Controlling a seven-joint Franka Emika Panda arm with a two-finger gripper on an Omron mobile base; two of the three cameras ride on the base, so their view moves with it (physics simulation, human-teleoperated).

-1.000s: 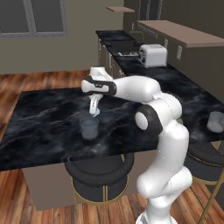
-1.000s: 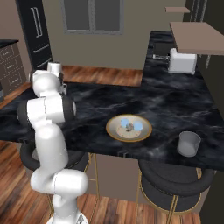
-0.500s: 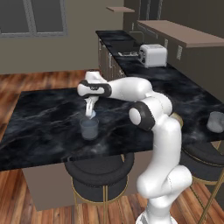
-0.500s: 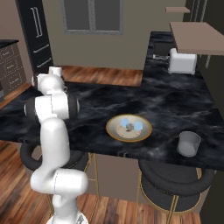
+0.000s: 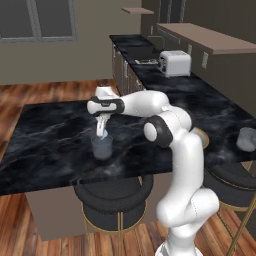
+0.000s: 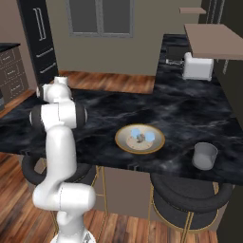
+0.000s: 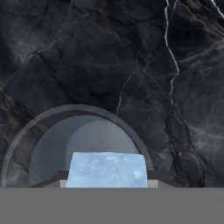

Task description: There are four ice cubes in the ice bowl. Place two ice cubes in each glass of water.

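Moved: the gripper (image 5: 101, 133) has swung left since a second ago and now hangs just above the near glass (image 5: 102, 147).
Grip: clenched on an ice cube (image 7: 108, 170), held over the tumbler's open mouth in the hand view.
Ice bowl (image 6: 124, 144): on the black marble counter (image 6: 180, 118), apparently three pale cubes inside, though blurred.
Second glass (image 6: 205, 155): near the counter's right edge, well apart from the bowl.

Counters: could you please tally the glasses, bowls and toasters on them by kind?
Glasses: 2
Bowl: 1
Toaster: 1
Total: 4
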